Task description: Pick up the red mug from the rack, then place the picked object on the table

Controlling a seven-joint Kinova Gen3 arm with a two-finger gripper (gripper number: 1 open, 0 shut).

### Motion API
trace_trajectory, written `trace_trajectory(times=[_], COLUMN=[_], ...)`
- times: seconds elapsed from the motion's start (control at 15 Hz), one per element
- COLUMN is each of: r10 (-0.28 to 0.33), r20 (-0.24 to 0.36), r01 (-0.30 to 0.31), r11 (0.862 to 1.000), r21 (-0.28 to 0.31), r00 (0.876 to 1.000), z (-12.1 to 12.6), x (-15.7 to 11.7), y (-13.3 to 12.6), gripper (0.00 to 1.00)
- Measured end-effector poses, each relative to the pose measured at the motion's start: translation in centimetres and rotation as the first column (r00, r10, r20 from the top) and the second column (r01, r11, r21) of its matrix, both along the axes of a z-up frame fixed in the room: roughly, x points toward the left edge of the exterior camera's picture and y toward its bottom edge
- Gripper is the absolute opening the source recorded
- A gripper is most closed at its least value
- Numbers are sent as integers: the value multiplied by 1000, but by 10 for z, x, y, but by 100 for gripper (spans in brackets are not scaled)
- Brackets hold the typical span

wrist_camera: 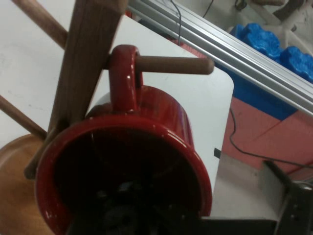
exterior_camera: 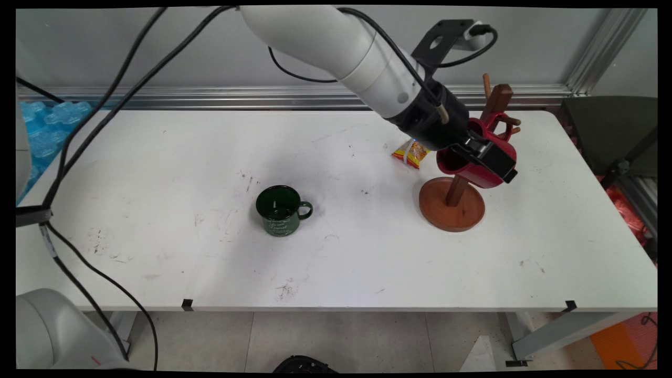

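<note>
A red mug point(exterior_camera: 450, 160) hangs tilted against the wooden mug tree point(exterior_camera: 452, 206) at the table's right, well above its round base. My gripper point(exterior_camera: 486, 160) is open around the mug's rim, with one finger reaching inside the cup. In the hand view the red mug point(wrist_camera: 146, 117) fills the lower frame, its mouth facing the camera. Its handle point(wrist_camera: 122, 78) is looped over a horizontal wooden peg point(wrist_camera: 176, 64) that sticks out of the upright post point(wrist_camera: 88, 58). The peg's tip shows past the handle.
A dark green mug point(exterior_camera: 281, 210) stands upright near the table's middle, handle to the right. A yellow and red snack packet point(exterior_camera: 412, 152) lies just left of the mug tree. Blue plastic point(exterior_camera: 47, 123) lies beyond the table's left end, and a dark chair point(exterior_camera: 611, 134) stands off its right end.
</note>
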State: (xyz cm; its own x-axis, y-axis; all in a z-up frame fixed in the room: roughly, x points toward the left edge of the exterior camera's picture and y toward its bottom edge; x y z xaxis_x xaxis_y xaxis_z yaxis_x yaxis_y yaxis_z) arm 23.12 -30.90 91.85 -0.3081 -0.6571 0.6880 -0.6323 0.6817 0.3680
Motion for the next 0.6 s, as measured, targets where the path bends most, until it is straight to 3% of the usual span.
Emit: trace_trajectory(times=[0.07, 0.6], r10=[6, 41], r20=[-3, -22], r01=[-6, -40], r11=[1000, 999], r21=[3, 17], r00=[1000, 999], z=[-1, -3], x=[-1, -5], y=[-1, -1], gripper=[0, 0])
